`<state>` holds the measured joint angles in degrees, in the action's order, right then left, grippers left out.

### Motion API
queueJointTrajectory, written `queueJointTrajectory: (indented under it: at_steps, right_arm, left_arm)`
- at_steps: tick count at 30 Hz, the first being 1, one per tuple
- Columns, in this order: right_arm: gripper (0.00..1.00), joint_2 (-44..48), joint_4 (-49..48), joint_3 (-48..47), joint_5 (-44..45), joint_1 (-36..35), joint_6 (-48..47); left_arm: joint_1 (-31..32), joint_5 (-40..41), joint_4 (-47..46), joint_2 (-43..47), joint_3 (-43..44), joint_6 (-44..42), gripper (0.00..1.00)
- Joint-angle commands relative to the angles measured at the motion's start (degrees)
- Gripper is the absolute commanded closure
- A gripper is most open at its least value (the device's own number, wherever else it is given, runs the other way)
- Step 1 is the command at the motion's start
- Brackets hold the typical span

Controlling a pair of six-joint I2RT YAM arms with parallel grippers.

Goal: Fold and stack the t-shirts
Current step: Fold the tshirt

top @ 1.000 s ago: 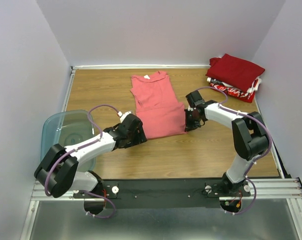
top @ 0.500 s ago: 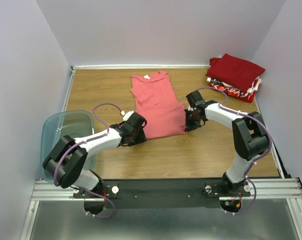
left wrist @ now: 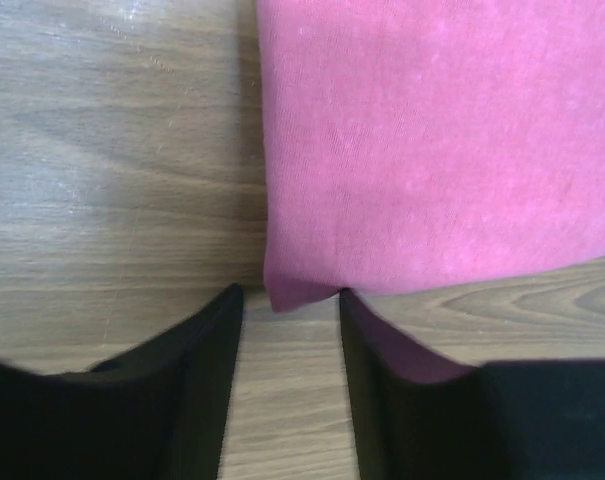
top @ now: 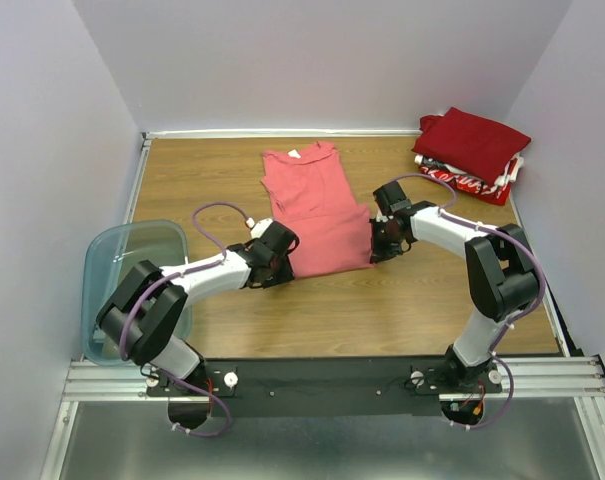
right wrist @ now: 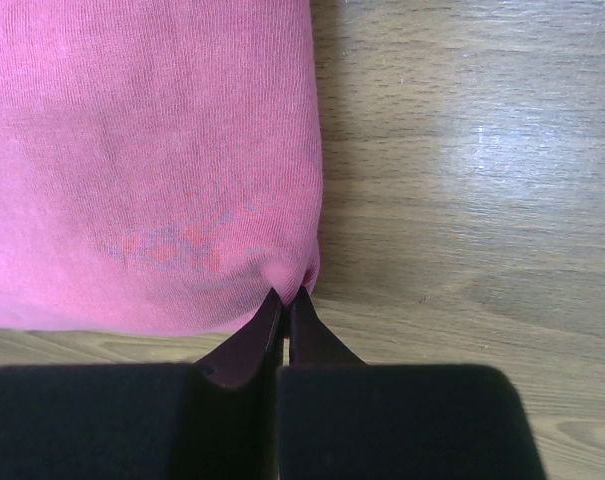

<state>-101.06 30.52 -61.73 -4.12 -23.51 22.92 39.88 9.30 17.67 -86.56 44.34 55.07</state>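
The salmon-pink t-shirt [top: 314, 205] lies partly folded on the table's middle. My left gripper [top: 279, 262] is open at its near left corner; in the left wrist view the corner [left wrist: 292, 290] sits just ahead of the gap between my fingers [left wrist: 287, 300]. My right gripper [top: 374, 247] is shut on the shirt's near right corner, and the right wrist view shows the cloth [right wrist: 182, 160] pinched at my fingertips [right wrist: 288, 296]. A dark red t-shirt [top: 474, 140] lies on a red t-shirt with white print [top: 462, 181] at the back right.
A translucent blue-grey plastic bin [top: 132, 270] stands at the left edge, beside my left arm. White walls close the table on three sides. Bare wood [top: 402, 300] lies in front of the pink shirt.
My left gripper has partly closed at the shirt's near left corner. The right gripper has stayed on the right corner.
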Motion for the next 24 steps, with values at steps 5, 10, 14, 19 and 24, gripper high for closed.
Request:
queueJointTrajectory:
  at_steps: [5, 10, 14, 19, 24]
  right_arm:
    - [0.96, -0.7, 0.5, 2.0, -0.5, 0.3, -0.9]
    - [0.98, -0.2, 0.5, 2.1, -0.4, 0.2, -0.7]
    - [0.99, 1.1, 1.0, 1.8, -1.2, 0.2, -0.7]
    - [0.99, 5.6, 3.9, 0.9, -1.9, 0.3, -0.5]
    - [1.0, 9.6, 8.9, 0.5, -2.2, 0.2, 0.0]
  left_arm:
    - [0.2, 2.0, 0.2, -1.7, -0.4, -0.8, 0.72]
    - [0.2, 2.1, -1.2, -0.6, -1.3, -1.6, 0.99]
    - [0.3, 1.3, -2.9, -0.6, -1.1, -4.3, 1.0]
    - [0.5, 0.3, -3.3, 2.7, -1.0, -8.0, 1.0]
    - [0.6, -5.0, -1.9, 8.3, -1.7, -9.8, 1.0]
